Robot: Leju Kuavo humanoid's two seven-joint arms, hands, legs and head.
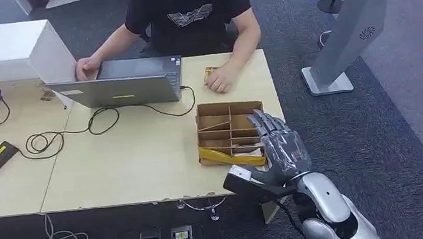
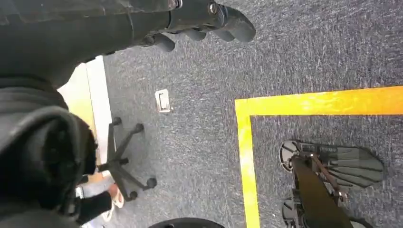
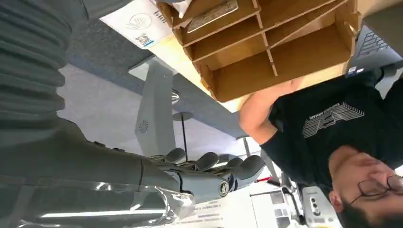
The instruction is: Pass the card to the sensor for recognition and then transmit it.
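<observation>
Right hand (image 1: 280, 148) fingers spread, holding nothing — hovers at cardboard divider box (image 1: 229, 132) w/ card (image 3: 212, 9) inside.

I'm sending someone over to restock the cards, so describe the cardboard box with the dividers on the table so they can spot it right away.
On the light wooden table, look at the corner nearest the robot's right hand. The divided cardboard box sits there, in front of the seated person. Unlike the grey laptop beside it, it is brown, open-topped, split into compartments and edged with yellow tape.

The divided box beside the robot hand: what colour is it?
Brown cardboard box, yellow along its near edge; clearest in the head view.
</observation>
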